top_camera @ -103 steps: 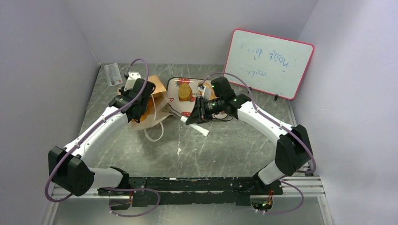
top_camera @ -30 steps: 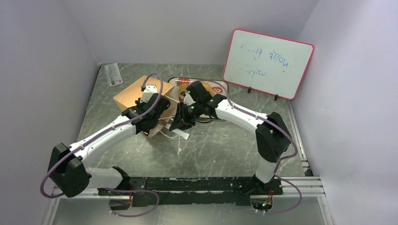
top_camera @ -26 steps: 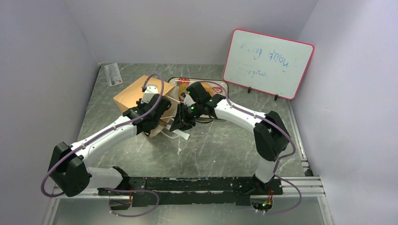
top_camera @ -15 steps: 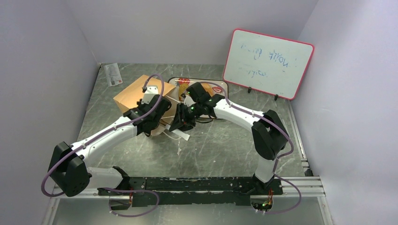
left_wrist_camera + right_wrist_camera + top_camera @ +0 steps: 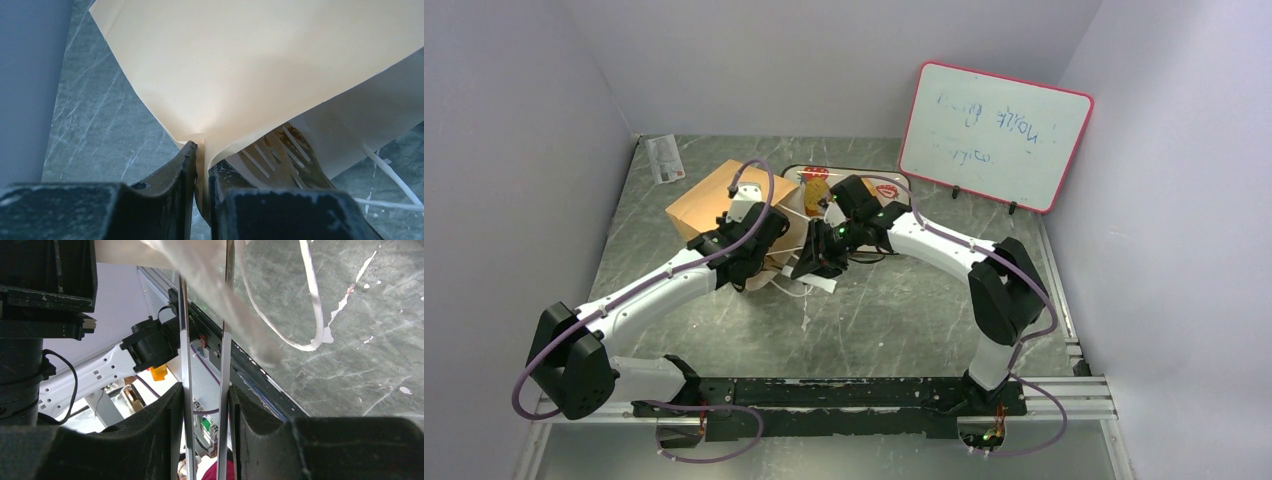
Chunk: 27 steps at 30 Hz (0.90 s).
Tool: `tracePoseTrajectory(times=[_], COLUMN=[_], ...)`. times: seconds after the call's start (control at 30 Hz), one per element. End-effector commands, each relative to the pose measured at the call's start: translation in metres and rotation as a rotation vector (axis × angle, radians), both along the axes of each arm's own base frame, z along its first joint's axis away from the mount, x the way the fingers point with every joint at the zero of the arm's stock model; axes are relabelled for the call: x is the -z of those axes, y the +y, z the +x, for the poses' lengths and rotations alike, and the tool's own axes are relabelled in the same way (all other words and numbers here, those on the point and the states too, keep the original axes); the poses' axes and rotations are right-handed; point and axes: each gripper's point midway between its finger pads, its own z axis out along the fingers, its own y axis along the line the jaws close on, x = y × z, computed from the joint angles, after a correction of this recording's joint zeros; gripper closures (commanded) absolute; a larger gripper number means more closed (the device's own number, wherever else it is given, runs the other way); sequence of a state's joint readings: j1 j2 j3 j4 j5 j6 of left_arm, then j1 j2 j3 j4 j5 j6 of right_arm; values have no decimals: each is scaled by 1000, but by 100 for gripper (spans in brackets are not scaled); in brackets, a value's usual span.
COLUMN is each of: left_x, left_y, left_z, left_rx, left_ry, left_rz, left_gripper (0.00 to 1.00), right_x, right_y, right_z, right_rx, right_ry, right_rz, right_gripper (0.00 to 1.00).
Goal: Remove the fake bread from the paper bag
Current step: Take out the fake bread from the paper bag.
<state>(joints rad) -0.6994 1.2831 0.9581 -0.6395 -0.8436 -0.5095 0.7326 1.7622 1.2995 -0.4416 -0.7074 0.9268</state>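
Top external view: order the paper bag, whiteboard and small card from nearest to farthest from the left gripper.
1. paper bag, pinched in the left gripper.
2. small card, back-left corner.
3. whiteboard, back right.

tan paper bag point(image 5: 709, 203) with white cord handles point(image 5: 312, 300), silver tongs point(image 5: 186, 365), grey-marbled table point(image 5: 894, 320), red-framed whiteboard point(image 5: 994, 135).

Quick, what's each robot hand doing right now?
Left gripper: closed, pinching the edge of the paper bag.
Right gripper: part open around the silver tongs, holding them.
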Motion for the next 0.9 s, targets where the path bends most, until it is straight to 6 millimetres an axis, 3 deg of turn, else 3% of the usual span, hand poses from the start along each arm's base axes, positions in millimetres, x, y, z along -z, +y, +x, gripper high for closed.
tracePoseTrajectory(times=[0.0,0.57,0.87], left_x=[-3,-5,-4], left_y=[-10,-23,-25], left_z=[5,8,7], left_rx=[15,45,55], left_ry=[-24,-21,-18], left_rz=[-40,-62,-67], left_gripper=[93,93,93], right_x=[-7,2,0], right_y=[0,36,44], right_z=[-2,14,17], right_rx=[-11,-2,36], right_ry=[6,45,85], right_rz=[34,112,195], right_gripper=[66,65,62])
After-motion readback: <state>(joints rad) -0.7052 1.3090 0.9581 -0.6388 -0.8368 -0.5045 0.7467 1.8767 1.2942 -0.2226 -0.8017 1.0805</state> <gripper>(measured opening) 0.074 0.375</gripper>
